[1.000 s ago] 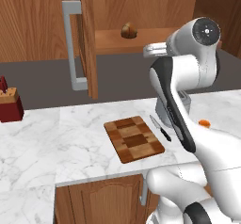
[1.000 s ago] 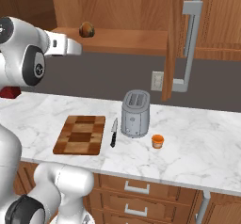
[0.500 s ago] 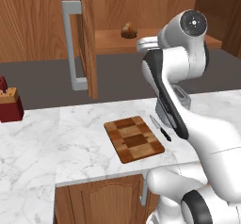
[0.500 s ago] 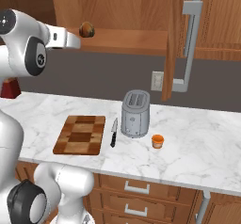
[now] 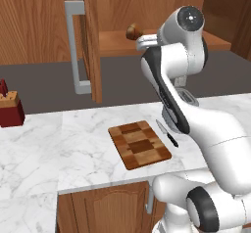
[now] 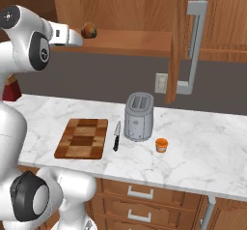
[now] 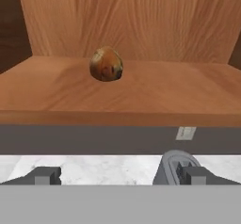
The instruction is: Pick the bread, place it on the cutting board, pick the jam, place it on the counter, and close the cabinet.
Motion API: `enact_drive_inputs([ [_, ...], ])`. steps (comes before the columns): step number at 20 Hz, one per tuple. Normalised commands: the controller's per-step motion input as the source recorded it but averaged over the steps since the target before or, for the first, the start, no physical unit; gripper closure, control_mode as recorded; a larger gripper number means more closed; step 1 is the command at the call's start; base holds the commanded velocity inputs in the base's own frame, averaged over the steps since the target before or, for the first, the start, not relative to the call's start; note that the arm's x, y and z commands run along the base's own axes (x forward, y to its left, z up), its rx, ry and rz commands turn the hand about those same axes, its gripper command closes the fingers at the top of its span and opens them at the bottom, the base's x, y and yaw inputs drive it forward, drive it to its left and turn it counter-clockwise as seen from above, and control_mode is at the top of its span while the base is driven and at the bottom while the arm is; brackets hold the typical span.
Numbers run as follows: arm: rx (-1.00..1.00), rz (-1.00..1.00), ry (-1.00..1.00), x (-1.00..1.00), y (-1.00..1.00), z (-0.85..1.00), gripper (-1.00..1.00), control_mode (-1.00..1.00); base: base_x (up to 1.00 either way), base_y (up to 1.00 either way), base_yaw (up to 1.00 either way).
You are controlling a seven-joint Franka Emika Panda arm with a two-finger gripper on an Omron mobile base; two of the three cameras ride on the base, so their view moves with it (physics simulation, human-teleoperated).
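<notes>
- Setting: a kitchen with a white marble counter (image 6: 202, 142) over brown base cupboards, and a reddish-brown upper cabinet (image 6: 144, 11) above it. The cabinet door (image 6: 174, 40) with its grey bar handle stands open.
- Left of the counter, in the left base view: a dark red knife block (image 5: 10, 110) sits well apart from the work area.
- Centre-left: the checkered cutting board (image 6: 82, 138) lies flat on the counter with nothing on it.
- Just right of the board: a knife (image 6: 116, 136) lies on the counter, then a grey toaster (image 6: 138, 117).
- Right of the toaster: the jam (image 6: 161, 145) stands on the counter, about midway between the back and front edges.
- Upper shelf: the bread (image 7: 106, 64) rests on the open cabinet shelf, apart from the gripper.
- Task progress, judged from the layout: the bread is not yet picked, so its transfer to the board is outstanding. The jam is already on the counter, so that step looks satisfied or needs little. Closing the cabinet remains.
- Gripper (image 7: 117, 176): the jaws are spread wide apart in the hand view, one tip at each side of the bottom edge. They hold nothing and touch nothing. The bread sits ahead of them, roughly centred, slightly toward the left tip.
- In the right base view the hand is level with the shelf, just short of the bread.
</notes>
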Motion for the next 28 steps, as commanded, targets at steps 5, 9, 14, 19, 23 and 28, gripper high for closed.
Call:
enact_drive_inputs([
  [5, 0.00, 0.00, 0.00, 0.31, 0.08, 0.00, -1.00, -1.00, 0.00, 0.00, 0.00],
  [9, 0.00, 0.00, 0.00, 0.34, 0.01, 0.00, -1.00, -1.00, 0.00, 0.00, 0.00],
  [14, 0.00, 0.00, 0.00, 0.39, 0.05, 0.00, -1.00, -1.00, 0.00, 0.00, 0.00],
  [19, 0.00, 0.00, 0.01, 0.38, 0.07, 0.04, -1.00, -1.00, 0.00, 0.00, 0.00],
  [23, 0.00, 0.00, 0.01, 0.38, 0.06, 0.06, -1.00, -1.00, 0.00, 0.00, 0.00],
  [28, 0.00, 0.00, 0.05, 0.36, 0.04, 0.06, -1.00, -1.00, 0.00, 0.00, 0.00],
])
